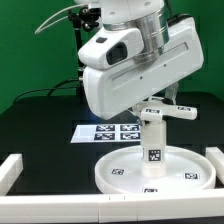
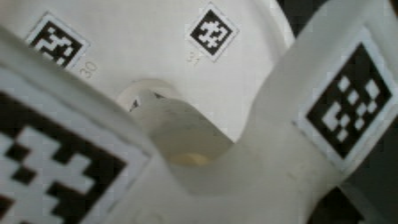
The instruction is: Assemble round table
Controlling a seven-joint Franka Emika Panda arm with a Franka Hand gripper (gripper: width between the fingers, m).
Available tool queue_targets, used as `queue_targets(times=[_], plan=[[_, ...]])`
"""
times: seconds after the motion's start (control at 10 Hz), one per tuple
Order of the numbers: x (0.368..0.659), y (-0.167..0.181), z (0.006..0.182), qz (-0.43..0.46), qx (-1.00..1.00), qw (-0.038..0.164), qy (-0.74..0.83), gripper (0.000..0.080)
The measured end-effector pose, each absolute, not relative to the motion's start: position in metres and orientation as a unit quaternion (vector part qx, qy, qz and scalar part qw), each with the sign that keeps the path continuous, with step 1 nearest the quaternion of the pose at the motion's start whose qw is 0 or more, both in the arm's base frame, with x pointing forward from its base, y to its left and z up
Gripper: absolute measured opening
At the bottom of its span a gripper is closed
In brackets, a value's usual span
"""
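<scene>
Black tabletop [image 1: 40, 125] carries the round disc [image 1: 120, 172], leg [image 1: 153, 140] upright at its centre, cross-shaped foot piece [image 1: 176, 111] capping it; tool [image 1: 150, 102] there, grip hidden, cannot tell; best held level, turned about the leg's axis

**A:** Bright, even light from overhead. The round disc [image 1: 118, 172] looks nearly washed out against the black table [image 1: 40, 125].

**B:** Any shadows?

**A:** Soft ones, just faint grey inside the disc's rim. In the wrist view the foot piece [image 2: 294, 130], close above the disc, is blurred and its tag edges are smeared.
</scene>
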State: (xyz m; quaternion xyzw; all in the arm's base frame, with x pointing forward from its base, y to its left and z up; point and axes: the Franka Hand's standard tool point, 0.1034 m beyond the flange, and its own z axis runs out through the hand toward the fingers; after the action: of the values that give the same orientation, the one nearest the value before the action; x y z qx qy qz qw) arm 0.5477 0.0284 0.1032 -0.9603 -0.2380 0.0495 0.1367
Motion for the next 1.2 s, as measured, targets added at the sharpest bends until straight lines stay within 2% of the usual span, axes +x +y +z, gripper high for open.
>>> queue_targets(times=[0.1,0.2,0.3,0.8,1.2], plan=[[0.548,0.029,0.103,0.049,-0.960,0.137,-0.238,0.0582],[0.549,0.029,0.104,0.048,-0.960,0.136,-0.238,0.0582],[0.549,0.029,0.104,0.048,-0.960,0.136,-0.239,0.0630],[0.550,0.027,0.106,0.050,-0.960,0.135,-0.240,0.0649],[0.560,0.014,0.133,0.038,-0.962,0.122,-0.241,0.0649]])
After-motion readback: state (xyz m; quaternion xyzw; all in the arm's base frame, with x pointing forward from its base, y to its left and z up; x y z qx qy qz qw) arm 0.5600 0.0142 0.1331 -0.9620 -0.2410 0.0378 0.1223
